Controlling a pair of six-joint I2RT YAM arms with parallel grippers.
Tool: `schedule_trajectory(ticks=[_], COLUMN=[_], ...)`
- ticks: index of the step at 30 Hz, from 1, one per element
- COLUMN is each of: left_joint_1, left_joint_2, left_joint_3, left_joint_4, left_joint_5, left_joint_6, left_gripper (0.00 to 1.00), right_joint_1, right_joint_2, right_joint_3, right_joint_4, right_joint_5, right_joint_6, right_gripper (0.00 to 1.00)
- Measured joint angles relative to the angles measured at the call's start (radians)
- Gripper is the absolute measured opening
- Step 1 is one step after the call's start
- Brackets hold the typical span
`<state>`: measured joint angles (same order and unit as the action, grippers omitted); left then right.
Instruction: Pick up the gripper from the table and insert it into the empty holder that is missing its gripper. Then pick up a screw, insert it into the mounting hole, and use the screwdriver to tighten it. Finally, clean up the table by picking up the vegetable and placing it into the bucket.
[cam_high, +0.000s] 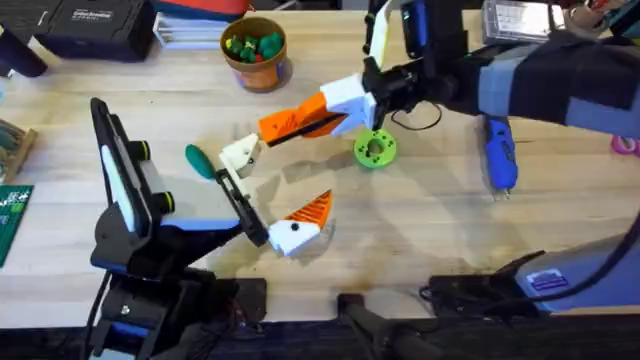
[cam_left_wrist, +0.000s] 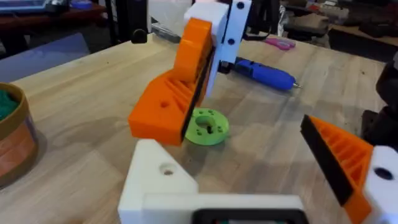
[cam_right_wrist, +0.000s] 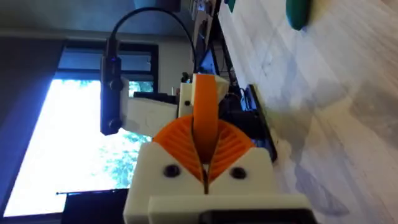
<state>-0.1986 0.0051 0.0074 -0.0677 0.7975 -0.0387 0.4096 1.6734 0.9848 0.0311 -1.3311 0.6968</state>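
Note:
My right gripper (cam_high: 348, 103) (cam_right_wrist: 205, 146) is shut on the gripper (cam_high: 290, 121) (cam_left_wrist: 169, 104) (cam_right_wrist: 205, 112), an orange ribbed wedge. It holds the wedge tilted, with the low end close over the holder (cam_high: 240, 153) (cam_left_wrist: 163, 182), the bare white jaw block of my left gripper (cam_high: 272, 186) (cam_left_wrist: 255, 171). My left gripper is open, and its other jaw carries an orange tip (cam_high: 311, 209) (cam_left_wrist: 339, 158). The dark-green vegetable (cam_high: 199, 160) (cam_right_wrist: 298, 12) lies just left of the holder. The blue screwdriver (cam_high: 499, 154) (cam_left_wrist: 266, 73) lies at the right. The bucket (cam_high: 255, 50) (cam_left_wrist: 13, 140) stands at the back.
A flat bright-green disc (cam_high: 375, 149) (cam_left_wrist: 207, 127) with holes lies just right of the held wedge. A green circuit board (cam_high: 12, 218) sits at the left table edge. Boxes and books line the back edge. Bare wood lies in front of the disc.

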Motion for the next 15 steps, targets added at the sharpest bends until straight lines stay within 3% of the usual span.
schedule_trajectory(ticks=[6, 15], left_joint_1=[0.001, 0.000], left_joint_2=[0.000, 0.000], left_joint_3=[0.000, 0.000], left_joint_4=[0.000, 0.000], left_joint_5=[-0.005, 0.003], left_joint_6=[-0.007, -0.007], left_gripper=[0.986, 0.985], right_joint_1=[0.025, -0.011], right_joint_2=[0.027, 0.031], right_joint_3=[0.000, 0.000], right_joint_4=[-0.008, -0.016], right_joint_5=[-0.004, -0.020], right_joint_6=[-0.014, -0.037], right_gripper=[0.011, 0.011])
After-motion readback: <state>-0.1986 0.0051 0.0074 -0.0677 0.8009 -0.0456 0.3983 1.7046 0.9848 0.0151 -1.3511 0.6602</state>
